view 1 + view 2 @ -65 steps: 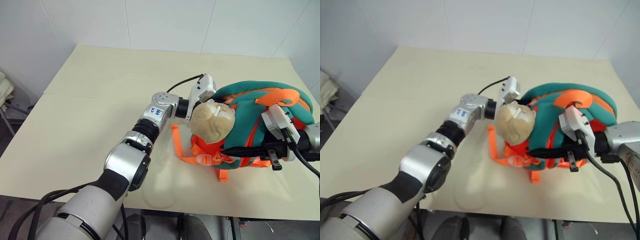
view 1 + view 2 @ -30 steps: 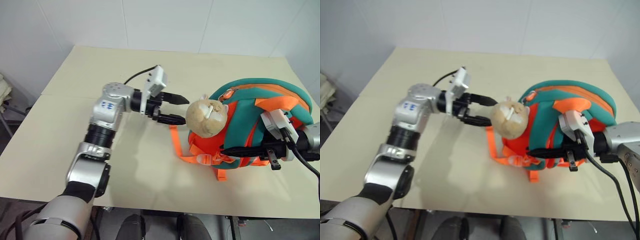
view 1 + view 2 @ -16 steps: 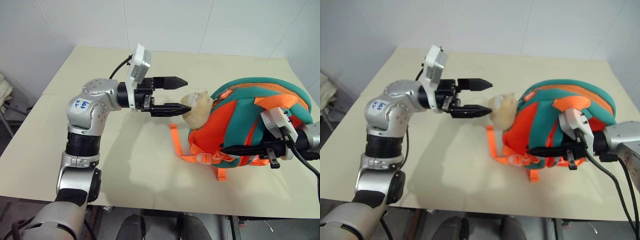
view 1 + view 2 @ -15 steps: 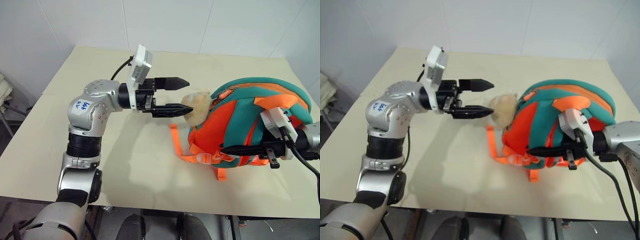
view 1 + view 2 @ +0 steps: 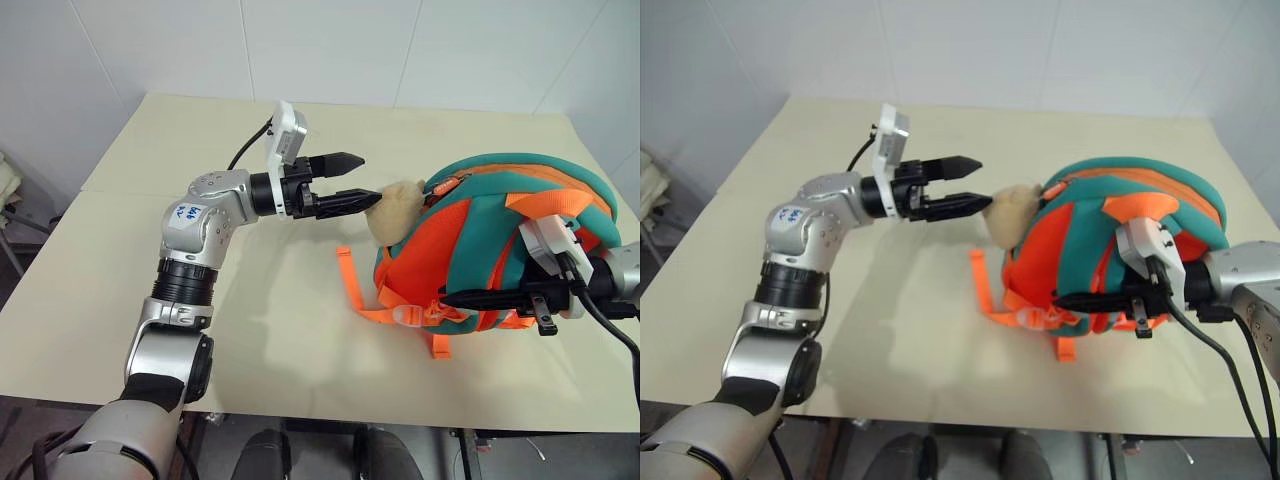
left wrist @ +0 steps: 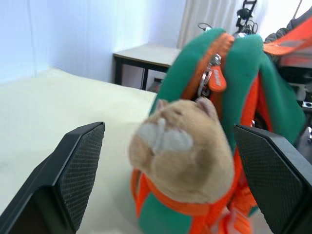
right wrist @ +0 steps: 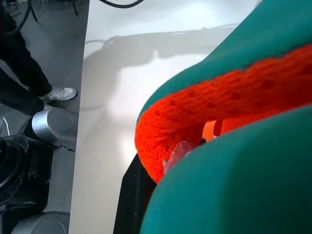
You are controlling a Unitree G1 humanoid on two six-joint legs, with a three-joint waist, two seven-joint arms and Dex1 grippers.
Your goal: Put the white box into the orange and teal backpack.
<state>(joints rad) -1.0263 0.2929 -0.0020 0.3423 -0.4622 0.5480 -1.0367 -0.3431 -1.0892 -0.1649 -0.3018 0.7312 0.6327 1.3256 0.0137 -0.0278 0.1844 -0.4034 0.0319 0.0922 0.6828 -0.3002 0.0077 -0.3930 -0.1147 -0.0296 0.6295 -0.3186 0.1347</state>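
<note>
Left tool now farther from backpack

Small rounded teal fabric backpack w/ orange panels & straps: lies on cream tabletop, robot's right side, bulging. Tan plush animal head hangs off its left end. Orange zip pull at top seam; loose orange straps trail onto tabletop.
</note>
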